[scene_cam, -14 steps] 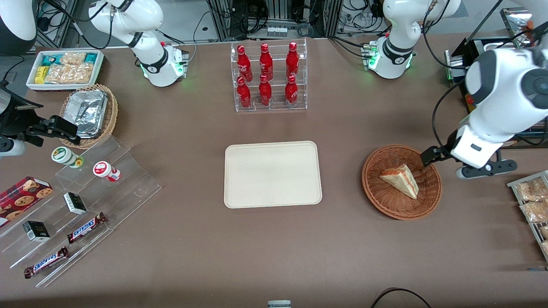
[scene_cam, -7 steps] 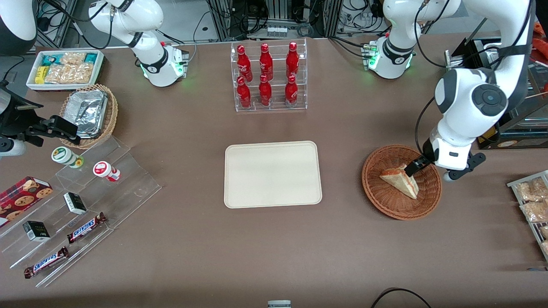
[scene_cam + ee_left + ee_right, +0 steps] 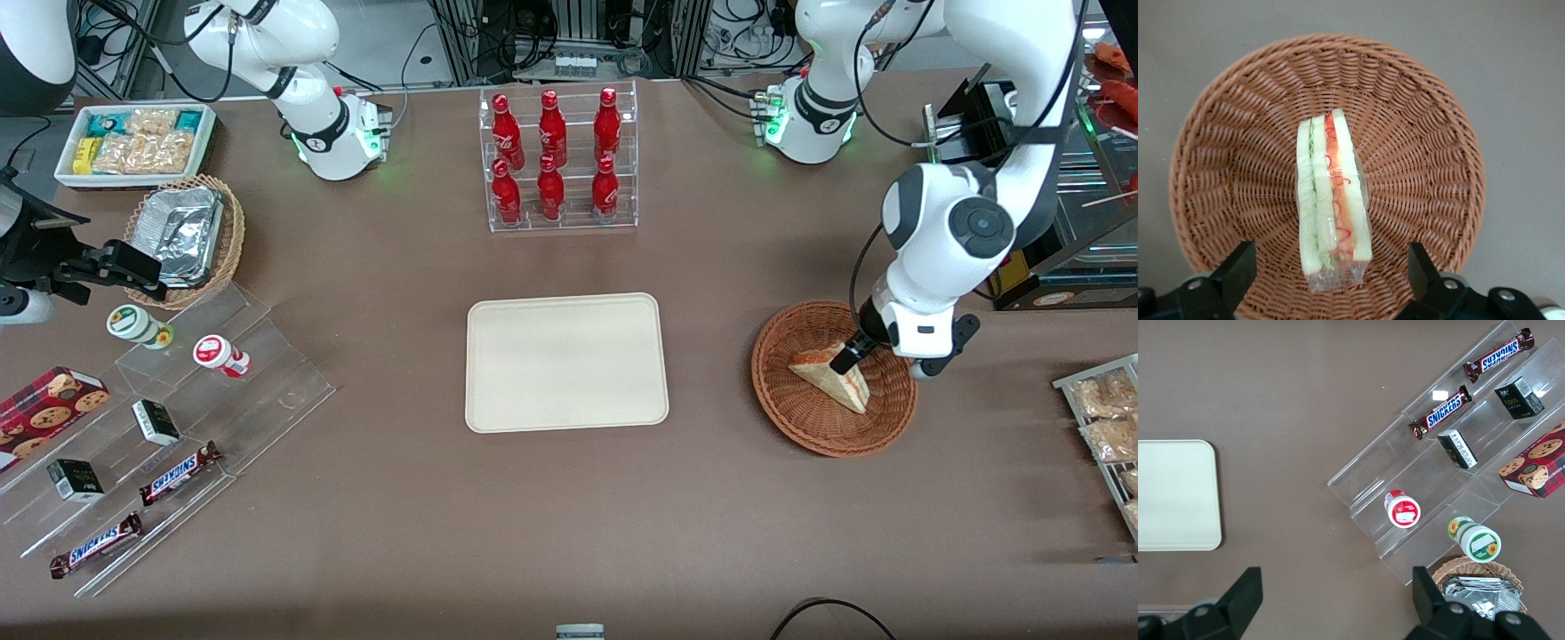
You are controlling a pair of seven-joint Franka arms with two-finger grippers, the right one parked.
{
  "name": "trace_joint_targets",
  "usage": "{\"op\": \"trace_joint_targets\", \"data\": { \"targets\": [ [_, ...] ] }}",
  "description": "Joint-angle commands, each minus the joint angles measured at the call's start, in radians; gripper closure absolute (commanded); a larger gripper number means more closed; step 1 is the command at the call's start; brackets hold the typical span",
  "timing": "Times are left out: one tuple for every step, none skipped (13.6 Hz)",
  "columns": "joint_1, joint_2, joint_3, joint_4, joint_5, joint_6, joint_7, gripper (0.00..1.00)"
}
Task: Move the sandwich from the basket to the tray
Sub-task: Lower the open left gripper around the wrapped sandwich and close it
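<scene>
The clear-wrapped sandwich, a white bread wedge with red and green filling, lies in the reddish-brown wicker basket. My gripper hangs well above the sandwich's wide end, open, its two black fingers spread apart without touching it. The cream tray lies flat beside the basket, toward the parked arm's end of the table, with nothing on it.
A clear rack of red bottles stands farther from the camera than the tray. Bagged pastries on a rack sit at the working arm's table end. A clear stepped stand with snack bars, a tan basket of foil containers and a white snack box occupy the parked arm's end.
My arm has swung in from the table's end over the basket and lowered, bringing the gripper from the basket's rim to above the sandwich's wide end. The sandwich has not moved.
</scene>
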Motion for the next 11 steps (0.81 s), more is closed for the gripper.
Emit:
{"op": "trace_joint_targets", "data": {
  "targets": [
    [0.009, 0.047, -0.009, -0.020, 0.013, 0.078, -0.052, 0.00],
    [0.011, 0.059, -0.009, -0.020, 0.013, 0.079, -0.052, 0.00],
    [0.011, 0.070, -0.009, -0.020, 0.013, 0.087, -0.052, 0.00],
    [0.012, 0.084, -0.009, -0.020, 0.013, 0.102, -0.055, 0.01],
    [0.014, 0.098, -0.009, -0.016, 0.012, 0.107, -0.057, 0.10],
    [0.014, 0.102, -0.009, -0.014, 0.012, 0.110, -0.064, 0.34],
    [0.014, 0.101, -0.009, -0.014, 0.012, 0.110, -0.069, 0.69],
    [0.014, 0.096, -0.009, -0.009, 0.012, 0.104, -0.069, 1.00],
    [0.014, 0.092, -0.009, -0.005, 0.012, 0.102, -0.066, 1.00],
    [0.012, 0.086, -0.009, 0.004, 0.012, 0.099, -0.066, 1.00],
    [0.008, 0.072, -0.011, 0.013, 0.013, 0.080, -0.063, 1.00]
  ]
}}
